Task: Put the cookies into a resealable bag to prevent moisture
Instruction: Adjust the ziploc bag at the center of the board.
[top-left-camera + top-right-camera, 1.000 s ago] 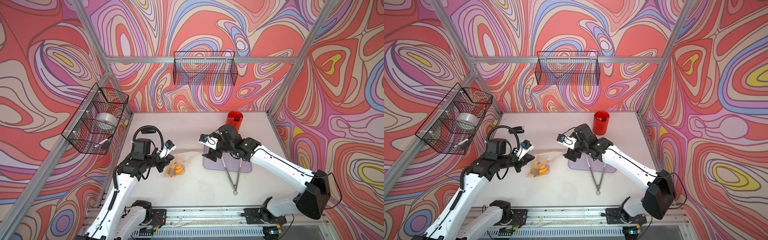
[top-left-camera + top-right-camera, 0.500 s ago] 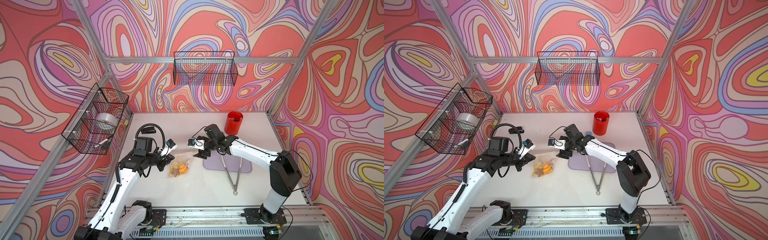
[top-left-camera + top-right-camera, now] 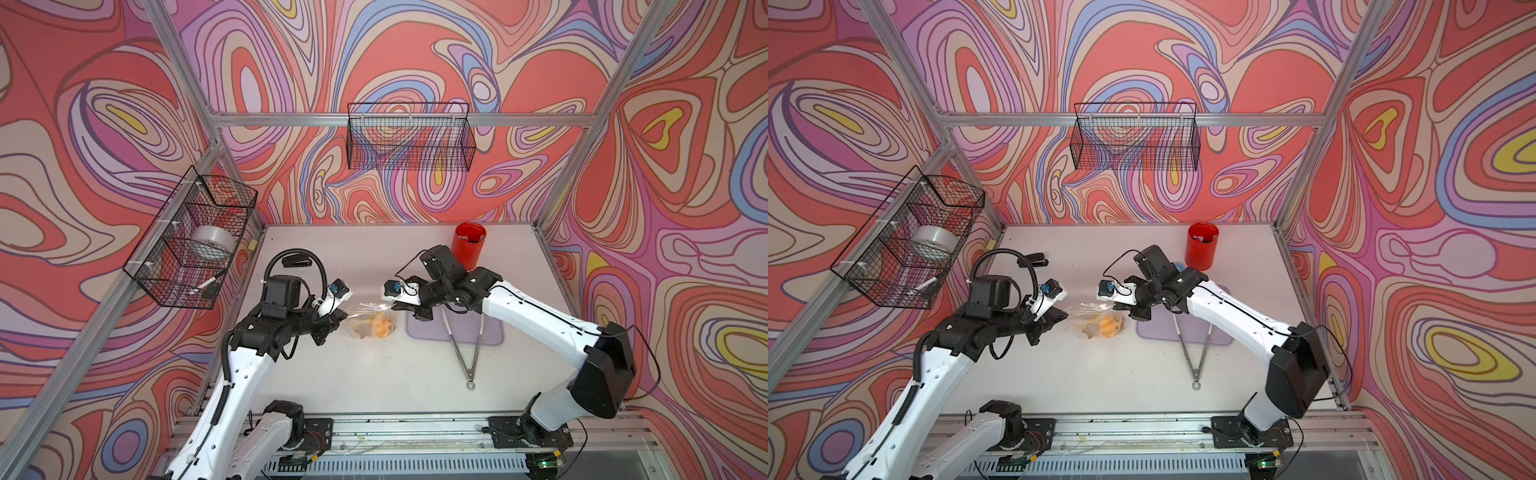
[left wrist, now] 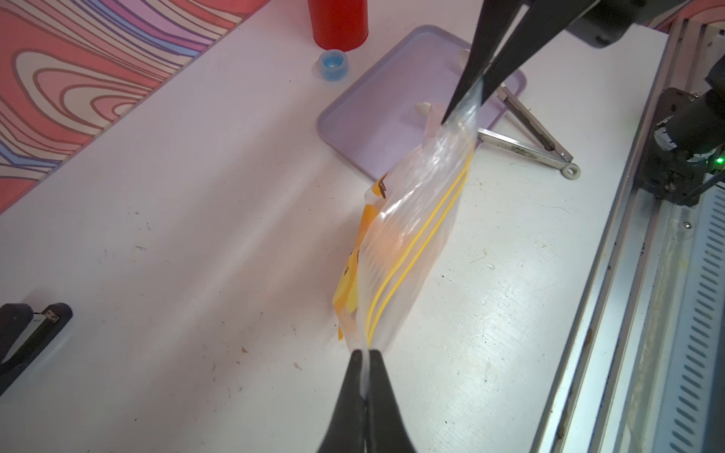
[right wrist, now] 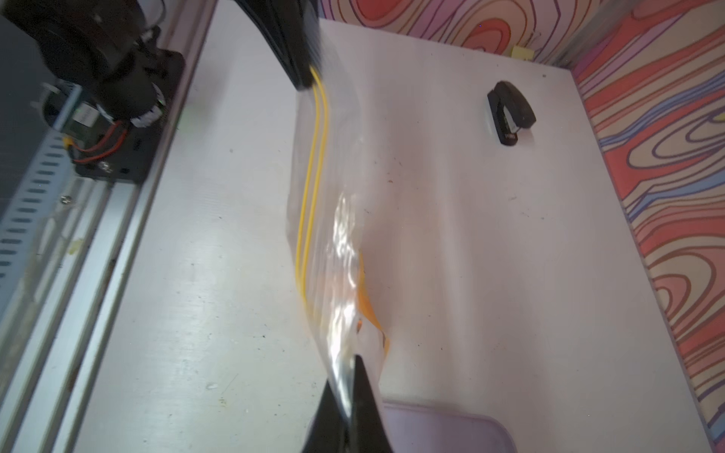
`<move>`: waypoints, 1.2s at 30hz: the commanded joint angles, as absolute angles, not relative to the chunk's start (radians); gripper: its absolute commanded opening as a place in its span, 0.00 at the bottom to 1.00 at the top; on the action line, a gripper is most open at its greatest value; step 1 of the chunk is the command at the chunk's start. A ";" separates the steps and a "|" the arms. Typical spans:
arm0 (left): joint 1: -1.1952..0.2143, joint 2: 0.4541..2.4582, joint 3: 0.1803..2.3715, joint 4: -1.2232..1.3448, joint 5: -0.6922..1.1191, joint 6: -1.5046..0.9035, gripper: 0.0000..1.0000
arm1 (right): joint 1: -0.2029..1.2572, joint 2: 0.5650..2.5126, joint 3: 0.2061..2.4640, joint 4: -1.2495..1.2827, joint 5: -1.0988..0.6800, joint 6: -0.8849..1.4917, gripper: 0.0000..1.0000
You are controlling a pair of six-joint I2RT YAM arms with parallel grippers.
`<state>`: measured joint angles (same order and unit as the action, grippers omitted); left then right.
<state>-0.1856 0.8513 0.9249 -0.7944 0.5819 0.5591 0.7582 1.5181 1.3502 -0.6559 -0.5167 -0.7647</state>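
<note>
Far left, at 9 o'clock, a wire basket [image 3: 166, 266] on the wall held a tape roll [image 3: 210, 245]. A black stapler [image 3: 297, 262] lay at 10 o'clock from the table's middle.

Left gripper [image 4: 365, 355]: jaws pressed together, pinching one end of the resealable bag [image 4: 412, 219] at its top edge. The bag hung stretched near mid-table, its double yellow zip line running from one gripper to the other. The cookies [image 3: 380, 328], orange-yellow, sat bunched low inside it. Whether the bag's bottom touched the table could not be told.

Right gripper [image 5: 347, 372]: jaws closed on the bag's opposite end.

At 3 o'clock from the bag lay the lavender tray [image 3: 494, 336], with metal tongs [image 3: 469, 353] resting across its near edge. A red cup [image 3: 469, 245] stood at 1 o'clock, a small blue cap [image 4: 332, 66] just beside it.
</note>
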 commanded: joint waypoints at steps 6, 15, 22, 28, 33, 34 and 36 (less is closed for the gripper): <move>-0.232 0.724 0.895 -1.012 0.444 0.496 0.00 | 0.838 1.481 1.268 -0.820 -0.674 -0.634 0.00; -0.231 0.955 0.753 -0.711 0.209 0.514 0.00 | 0.768 1.764 1.354 -0.738 -0.595 -0.664 0.00; -0.200 1.357 0.827 -0.417 0.091 0.531 0.00 | 0.659 2.031 1.577 -0.700 -0.579 -0.690 0.00; -0.181 1.600 0.955 -0.227 0.062 0.473 0.16 | 0.602 2.197 1.732 -0.620 -0.492 -0.615 0.26; -0.180 1.596 1.074 -0.202 -0.005 0.324 0.69 | 0.522 2.083 1.705 -0.457 -0.292 -0.358 0.86; -0.181 1.569 1.090 -0.202 -0.033 0.295 0.87 | 0.507 2.037 1.680 -0.432 -0.228 -0.321 0.98; -0.181 1.481 1.093 -0.155 -0.125 0.232 1.00 | 0.470 1.906 1.585 -0.353 -0.095 -0.253 0.98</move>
<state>-0.1825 1.6009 1.0538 -0.2409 0.0025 0.3557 0.5152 2.0991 1.6489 -0.4889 -0.3099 -0.4194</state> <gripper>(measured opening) 0.898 0.967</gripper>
